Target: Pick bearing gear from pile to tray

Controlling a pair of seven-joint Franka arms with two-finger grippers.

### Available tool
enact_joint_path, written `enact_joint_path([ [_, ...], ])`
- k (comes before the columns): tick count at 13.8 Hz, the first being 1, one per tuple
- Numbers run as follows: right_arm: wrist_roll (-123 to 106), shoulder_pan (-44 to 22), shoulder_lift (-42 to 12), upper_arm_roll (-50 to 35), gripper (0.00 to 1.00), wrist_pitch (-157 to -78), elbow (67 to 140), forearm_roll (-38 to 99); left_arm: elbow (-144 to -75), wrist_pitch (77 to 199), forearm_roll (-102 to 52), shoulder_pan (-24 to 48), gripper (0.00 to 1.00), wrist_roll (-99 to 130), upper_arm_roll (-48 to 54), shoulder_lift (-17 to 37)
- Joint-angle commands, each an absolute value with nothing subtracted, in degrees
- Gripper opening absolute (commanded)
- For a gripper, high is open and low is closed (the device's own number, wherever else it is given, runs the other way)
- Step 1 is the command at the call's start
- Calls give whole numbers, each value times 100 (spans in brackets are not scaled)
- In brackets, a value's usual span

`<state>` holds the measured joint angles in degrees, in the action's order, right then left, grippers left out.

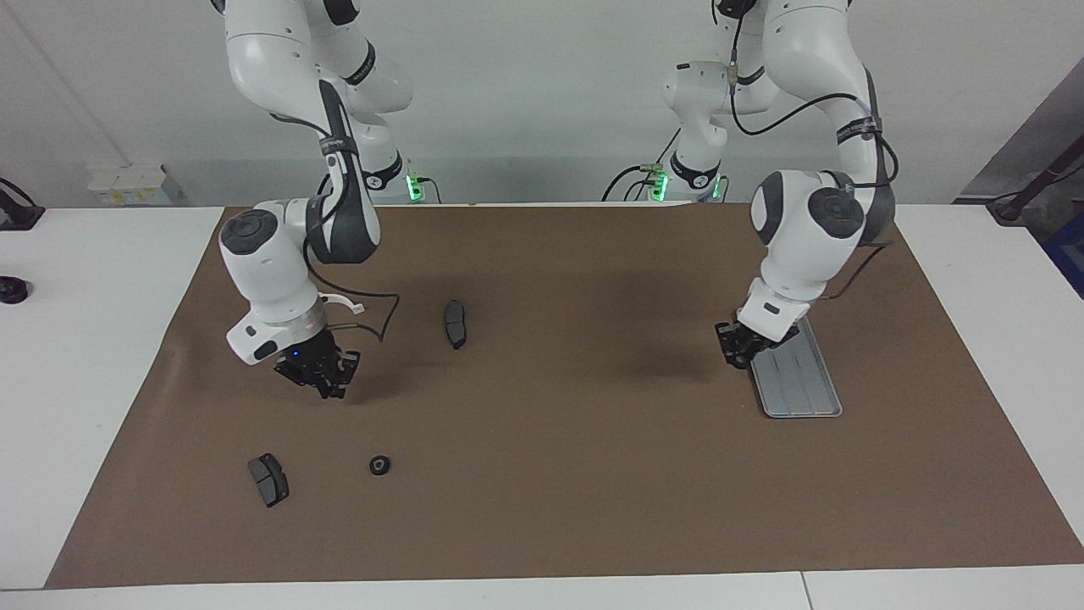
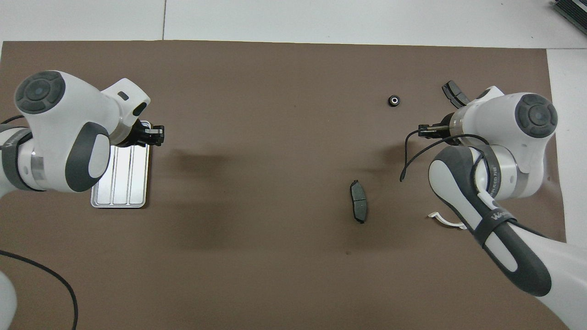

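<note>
One small black round gear (image 1: pixel 379 465) lies on the brown mat toward the right arm's end, also in the overhead view (image 2: pixel 393 100). The silver ridged tray (image 1: pixel 800 381) lies toward the left arm's end, also seen from overhead (image 2: pixel 121 183), and shows nothing in it. My right gripper (image 1: pixel 326 377) hangs low over the mat, between the white bracket and the gear, and touches neither (image 2: pixel 429 131). My left gripper (image 1: pixel 738 352) hangs low over the tray's long edge that faces the table's middle (image 2: pixel 153 135).
One dark brake pad (image 1: pixel 456 324) lies near the mat's middle (image 2: pixel 358 201). A second pad (image 1: pixel 268 479) lies beside the gear, toward the right arm's end (image 2: pixel 454 94). The white half-ring bracket (image 1: pixel 343 302) lies under the right arm (image 2: pixel 447 220).
</note>
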<state>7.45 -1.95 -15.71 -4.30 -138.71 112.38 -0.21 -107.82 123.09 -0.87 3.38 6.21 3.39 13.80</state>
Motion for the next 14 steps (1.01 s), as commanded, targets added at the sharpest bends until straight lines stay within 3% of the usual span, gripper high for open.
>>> enact_joint_path([
  [1,1910,-885,-1520,-448,0,-13904,11215,114,-10985,12234,-132,-200,0,-41,396,1292],
  [7,3698,-2520,-1748,-440,0,-14475,11093,79,-12162,12804,-141,-782,0,-781,378,880],
  [10,4638,-3223,-2555,-422,0,-14432,10094,-17,-12331,12885,-132,-791,0,-844,378,852],
  [14,5264,-3717,-3285,-431,0,-14317,9222,-289,-12305,12885,-132,-791,26,-1028,369,853],
])
